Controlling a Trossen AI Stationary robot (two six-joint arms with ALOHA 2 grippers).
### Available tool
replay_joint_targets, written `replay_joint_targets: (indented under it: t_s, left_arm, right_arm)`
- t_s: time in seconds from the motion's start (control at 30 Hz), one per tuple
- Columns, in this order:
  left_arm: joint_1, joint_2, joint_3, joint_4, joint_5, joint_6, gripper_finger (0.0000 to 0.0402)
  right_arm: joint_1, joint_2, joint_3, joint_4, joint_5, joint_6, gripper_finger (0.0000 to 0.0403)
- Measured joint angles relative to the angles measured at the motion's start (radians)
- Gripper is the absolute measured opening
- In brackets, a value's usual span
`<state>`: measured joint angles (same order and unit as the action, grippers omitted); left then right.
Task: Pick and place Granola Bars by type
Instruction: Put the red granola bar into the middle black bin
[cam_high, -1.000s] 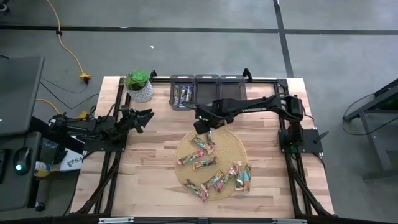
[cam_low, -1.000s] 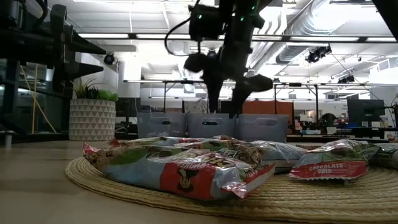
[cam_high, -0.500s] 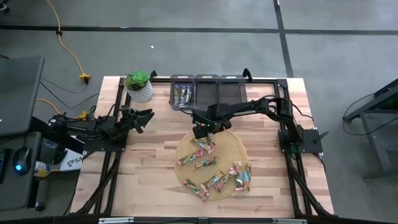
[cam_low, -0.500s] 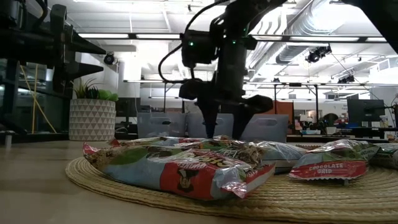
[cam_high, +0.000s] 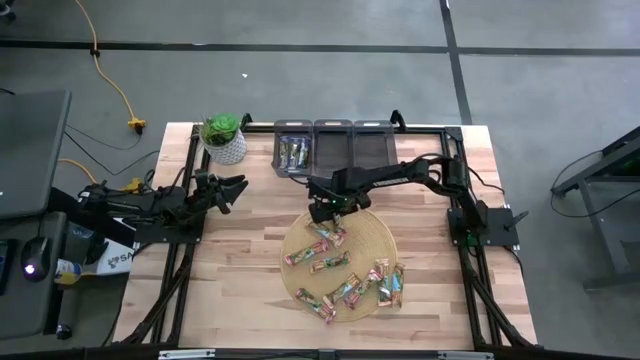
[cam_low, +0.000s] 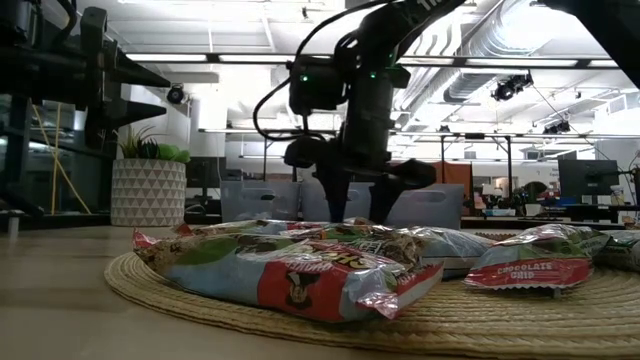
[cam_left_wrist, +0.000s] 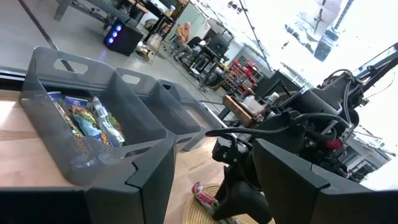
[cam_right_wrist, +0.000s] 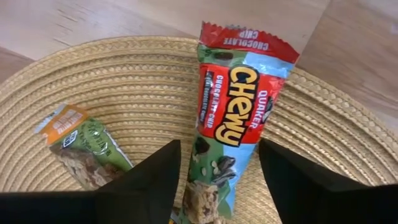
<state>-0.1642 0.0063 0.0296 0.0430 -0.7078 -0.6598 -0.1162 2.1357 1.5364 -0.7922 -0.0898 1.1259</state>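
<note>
The right claw (cam_high: 322, 211) was found lower than a second earlier: it had come down from above the woven mat (cam_high: 375, 235) to just over the mat's far edge, and the arm had drawn in slightly toward the left. In the low view the right claw (cam_low: 352, 205) hung close above the pile, whereas before it had been held clearly higher. Its fingers were spread apart and nothing was gripped between them; in the right wrist view the two dark fingers (cam_right_wrist: 149, 177) were seen on either side of a red-and-blue chocolate chip bar (cam_right_wrist: 233, 118), which lay flat on the mat, with a green-and-orange bar (cam_right_wrist: 84, 146) beside it. Whether the fingertips touched the wrapper could not be told.

The remaining granola bars (cam_high: 345, 270) were scattered over the mat in the middle of the bench (cam_high: 240, 280), unchanged in position. A few bars (cam_high: 293, 152) were already lying in the leftmost of the three grey bins (cam_high: 334, 147) at the far edge of the bench; the same bars (cam_left_wrist: 87, 124) were shown in the left wrist view.

The left claw (cam_high: 236, 186) was kept at the left side of the bench, near the potted plant (cam_high: 223, 137), with its fingers released and empty, exactly as before.
</note>
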Motion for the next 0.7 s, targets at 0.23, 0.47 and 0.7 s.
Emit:
replay_joint_targets:
  t_s: [0.23, 0.47, 0.7]
  left_arm:
    - [0.000, 0.000, 0.000, 0.000, 0.000, 0.000, 0.0211]
    - [0.000, 0.000, 0.000, 0.000, 0.000, 0.000, 0.0211]
    - [0.000, 0.000, 0.000, 0.000, 0.000, 0.000, 0.0211]
  right_arm:
    - [-0.002, 0.001, -0.001, 0.000, -0.005, 0.000, 0.0158]
    - [-0.002, 0.002, -0.001, 0.001, -0.005, 0.000, 0.0134]
    - [-0.002, 0.001, 0.000, 0.002, -0.004, 0.000, 0.0133]
